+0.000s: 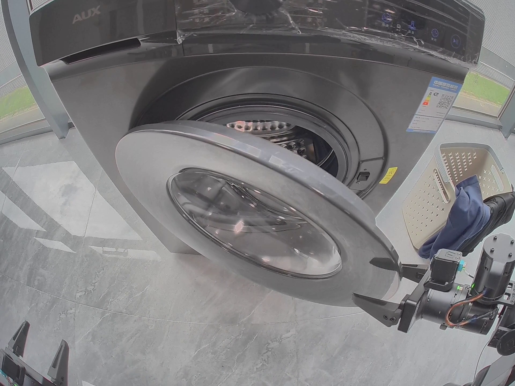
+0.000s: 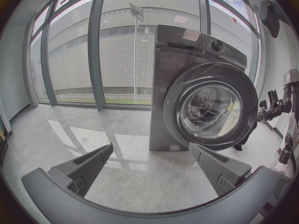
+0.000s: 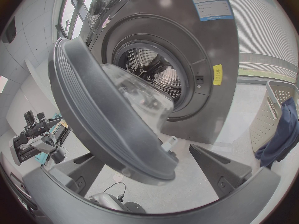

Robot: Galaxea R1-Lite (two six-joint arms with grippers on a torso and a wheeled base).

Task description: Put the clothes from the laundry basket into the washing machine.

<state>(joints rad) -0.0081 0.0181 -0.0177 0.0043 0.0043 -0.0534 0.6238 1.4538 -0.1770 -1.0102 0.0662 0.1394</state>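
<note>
Our right claw (image 1: 365, 281) hangs low at the right of the scene with its two black fingers spread wide, gripping nothing. The free edge of the round grey washing-machine door with its bulging glass window (image 1: 252, 221) sits in the gap between them. We cannot tell whether either finger touches that rim. The door stands open toward us, its free edge at the right. Behind it the perforated steel drum (image 1: 279, 135) of the dark grey metal front-loading washing machine (image 1: 107, 97) lies exposed.

We see the navy-blue cloth (image 1: 461, 215) draped over the rim of the beige perforated plastic laundry basket (image 1: 429, 199). The basket stands on the pale grey marbled tile floor (image 1: 134, 306), just right of the machine. The cloth lies to the right of the right claw and farther off, apart from its fingers, and the claw's opening faces the door rather than the cloth. Something black and glossy (image 1: 501, 210) shows beside the cloth at the basket's right side; we cannot tell what it is.

Our left claw (image 2: 150, 146) sits near us at the far left, well apart from the machine and the basket, its fingers likewise spread and empty above bare floor.

A blue and white label (image 1: 440, 103) and a small yellow sticker (image 1: 388, 175) sit on the machine's front, right of the drum opening.
</note>
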